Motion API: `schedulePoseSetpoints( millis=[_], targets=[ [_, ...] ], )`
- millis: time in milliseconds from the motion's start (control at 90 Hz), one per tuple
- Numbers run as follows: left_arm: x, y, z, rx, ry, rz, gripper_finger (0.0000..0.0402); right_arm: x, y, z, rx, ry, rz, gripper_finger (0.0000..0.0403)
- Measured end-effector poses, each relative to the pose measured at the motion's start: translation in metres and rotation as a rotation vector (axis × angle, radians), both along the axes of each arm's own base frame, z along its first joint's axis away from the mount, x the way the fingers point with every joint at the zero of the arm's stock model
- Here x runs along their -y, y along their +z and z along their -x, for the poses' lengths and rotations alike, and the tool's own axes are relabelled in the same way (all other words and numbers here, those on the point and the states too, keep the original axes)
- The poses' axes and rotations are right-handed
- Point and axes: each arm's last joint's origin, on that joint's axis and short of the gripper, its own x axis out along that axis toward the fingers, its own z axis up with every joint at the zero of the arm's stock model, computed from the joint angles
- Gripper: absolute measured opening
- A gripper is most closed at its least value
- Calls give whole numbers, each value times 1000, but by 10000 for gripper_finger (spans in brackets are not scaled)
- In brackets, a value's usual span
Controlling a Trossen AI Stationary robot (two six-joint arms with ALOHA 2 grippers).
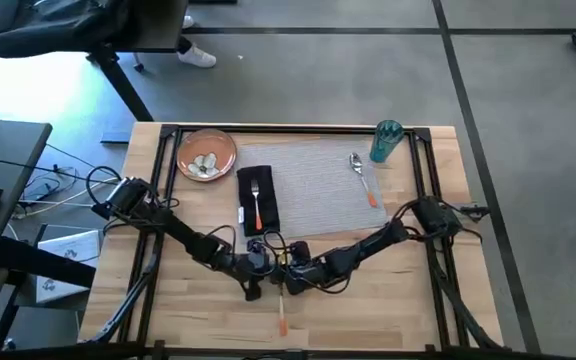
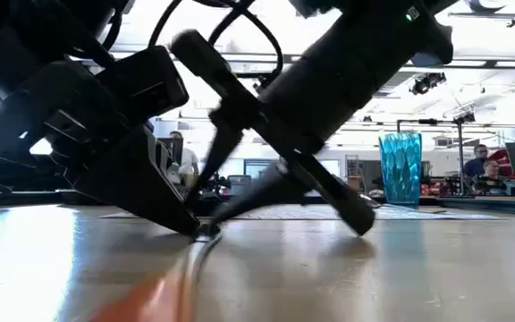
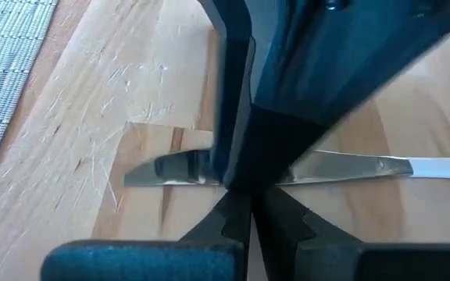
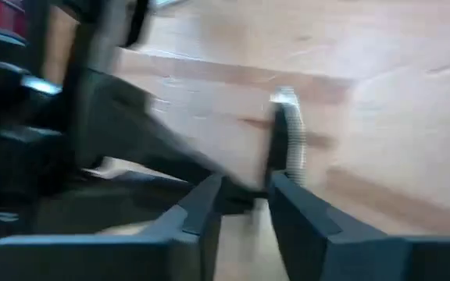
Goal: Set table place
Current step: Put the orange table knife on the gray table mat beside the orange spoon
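Observation:
An orange-handled knife (image 1: 281, 305) lies on the bare table (image 1: 388, 310), near its front edge and in front of the grey placemat (image 1: 318, 190). Both grippers meet low over its blade end. My left gripper (image 1: 262, 274) comes from the left and is shut on the blade (image 3: 170, 168). My right gripper (image 1: 285, 277) comes from the right, open, with its fingers (image 4: 209, 199) standing close against the same spot. A fork (image 1: 256, 203) lies on the black napkin (image 1: 258, 215), a spoon (image 1: 364, 178) on the mat. The plate (image 1: 206, 155) sits far left, the teal cup (image 1: 385, 141) far right. My left gripper has the knife's blade (image 3: 186, 168) at its fingertips, a short way back from the tip. Its fingers slant down from the table's left and lie across the blade. The handle end (image 2: 141, 304) rests on the table. Whether my right gripper touches the blade, I cannot tell.
The black rail frame (image 1: 423, 200) runs along the table's sides and far edge. Bare wood lies to the left and right of the knife along the front. Beyond the table stand desks, a chair and cables; people show far off in the low view.

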Motion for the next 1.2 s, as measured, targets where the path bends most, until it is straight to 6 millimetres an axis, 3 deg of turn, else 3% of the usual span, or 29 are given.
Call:
schedulePoseSetpoints(
  millis=[133,278,589,811,1011,1200],
  targets=[
    [0,1,-1,7,1,4,0,6,18,8,-84,109,19,146],
    [0,1,-1,4,1,3,0,5,35,18,-144,175,-4,156],
    [5,6,-6,10,-43,69,0,-5,34,23,-154,194,35,156],
    [19,22,-20,10,-119,125,0,-26,56,45,-171,268,118,156],
    [20,34,-35,-57,-91,24,0,-43,46,54,-134,211,165,156],
    [17,23,-46,-107,-92,53,0,-44,29,48,-106,190,156,156]
  ],
)
